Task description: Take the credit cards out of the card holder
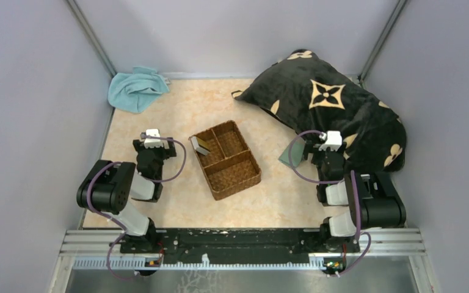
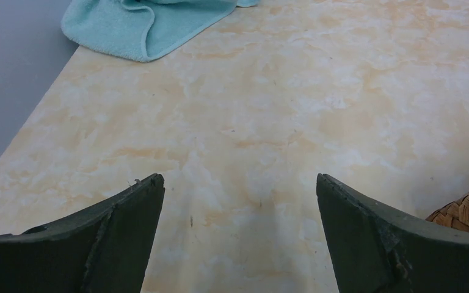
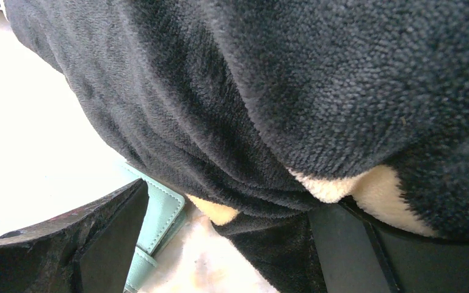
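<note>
Top view, left to right:

- The towel [image 1: 135,88] is bunched at the upper left of the counter [image 1: 177,110]. Not in play.
- The left claw [image 2: 238,183] sits left of centre. Its jaws are spread wide with nothing in them, only bare counter between.
- The wicker basket [image 1: 227,160] is at centre. What looks like one of the credit cards [image 1: 199,145], thin and grey-and-tan, leans in its upper-left compartment. It's too small to be sure.
- The card holder [image 1: 286,156] is right of centre, flat on the counter, just beside the right claw [image 3: 229,207] and tucked against the black blanket [image 1: 333,107].
- In the right wrist view the blanket's edge drapes over part of the holder, and only one stitched corner shows, near the finger [image 3: 98,244] at frame left.
- The right claw is also spread wide and grips nothing. The blanket pile sits against its other finger.

Handling, my read:

- **Holder:** light, thin and floppy at the fold. It lies flush, so there's no edge to get under, and on the smooth counter it will slide when pushed. The best bite is the exposed corner. Drag it clear of the blanket first.
- **Cards:** stiff, slick and thin. Pinch the short exposed edge and pull along the pocket while the other claw pins the holder, or the whole thing comes along.
- **Unknowns:** can't tell if the holder is open, or how many cards are in it.
</note>
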Robot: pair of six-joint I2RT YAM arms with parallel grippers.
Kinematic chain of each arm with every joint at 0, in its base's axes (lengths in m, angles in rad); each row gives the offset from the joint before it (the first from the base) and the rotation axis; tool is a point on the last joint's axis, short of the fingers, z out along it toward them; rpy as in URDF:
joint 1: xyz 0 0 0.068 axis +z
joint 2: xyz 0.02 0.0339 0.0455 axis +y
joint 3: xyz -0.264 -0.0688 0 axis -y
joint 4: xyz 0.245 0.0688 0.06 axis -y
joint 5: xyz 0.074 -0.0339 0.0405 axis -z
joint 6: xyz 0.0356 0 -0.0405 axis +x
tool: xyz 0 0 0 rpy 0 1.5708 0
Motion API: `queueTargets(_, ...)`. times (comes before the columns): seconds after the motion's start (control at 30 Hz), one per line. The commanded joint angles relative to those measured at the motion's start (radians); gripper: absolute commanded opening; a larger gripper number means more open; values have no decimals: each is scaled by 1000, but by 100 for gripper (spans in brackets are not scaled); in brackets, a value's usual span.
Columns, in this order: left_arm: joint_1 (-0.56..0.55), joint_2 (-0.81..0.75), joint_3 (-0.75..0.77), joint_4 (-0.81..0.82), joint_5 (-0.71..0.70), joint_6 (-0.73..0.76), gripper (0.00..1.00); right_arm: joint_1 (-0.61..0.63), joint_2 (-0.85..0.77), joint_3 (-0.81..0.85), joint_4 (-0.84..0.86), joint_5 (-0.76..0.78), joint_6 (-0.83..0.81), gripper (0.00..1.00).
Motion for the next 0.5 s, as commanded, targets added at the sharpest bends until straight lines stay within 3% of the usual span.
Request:
queueTargets(0.0,-3,-12,-1,33,-2,3,100,-10,0,52,46,-4,5,99)
queueTargets(0.17,-3,-14,-4,34,-4,3,100,-10,-28,34,60,-23,-6,99)
queueTargets(0.2,-5,-17,-11,52,-25,10,100,-7,-78,36,15,-34,-12,99)
queueTargets(0.27,-21,-80,-23,28,-85,10,100,0,-249,96,-238,-61,-18,99)
queueTargets(0.37,-108,-293,20,-192,-215,60,100,2,-433,199,-502,-105,111,99)
queueTargets(0.47,-245,-611,33,-408,-259,66,99,30,-536,288,-703,-158,196,99)
